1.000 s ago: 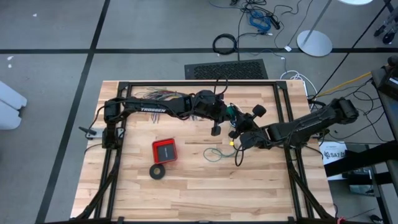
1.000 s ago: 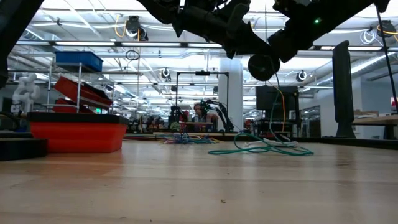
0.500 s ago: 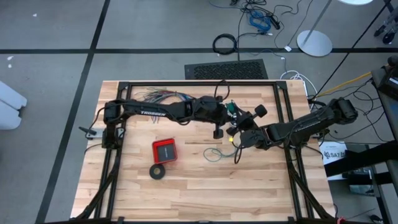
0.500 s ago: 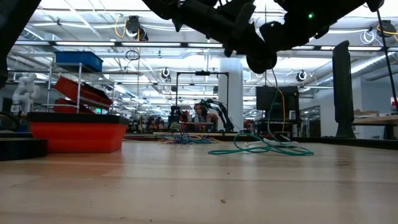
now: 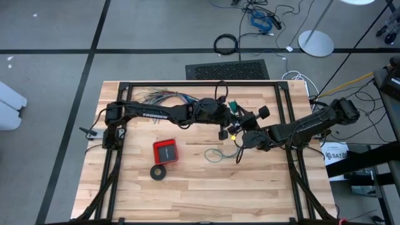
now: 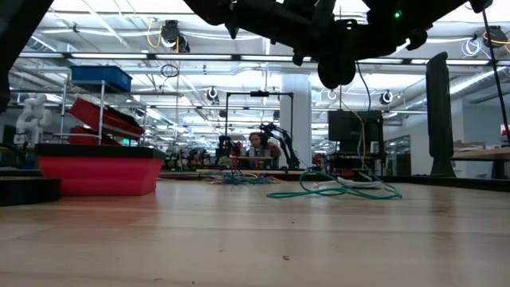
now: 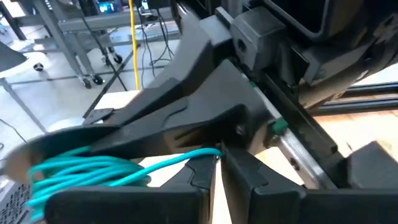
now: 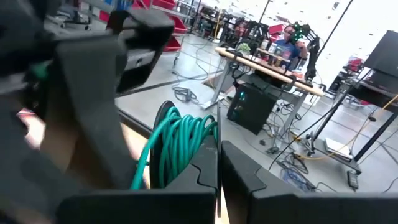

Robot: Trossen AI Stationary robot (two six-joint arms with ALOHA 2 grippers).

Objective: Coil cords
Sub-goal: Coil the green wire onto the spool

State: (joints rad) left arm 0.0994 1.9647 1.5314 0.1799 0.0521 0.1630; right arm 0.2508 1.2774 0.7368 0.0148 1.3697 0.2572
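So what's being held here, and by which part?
The right end effector is shut on the rim of the spool that holds the thin teal-green wire. The wire's free end reaches the left end effector, which grips it too.

Bright, even overhead light falls on the table [image 5: 187, 187], leaving only faint shadows. In the low view the far ceiling lamps [image 6: 171, 33] glare, and the arms show as dark silhouettes. Both wrist views are soft and blurred up close.

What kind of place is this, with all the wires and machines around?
Probably a robotics lab or workshop: a wooden table with two robot arms, more benches with screens behind it, and loose cables on the floor.
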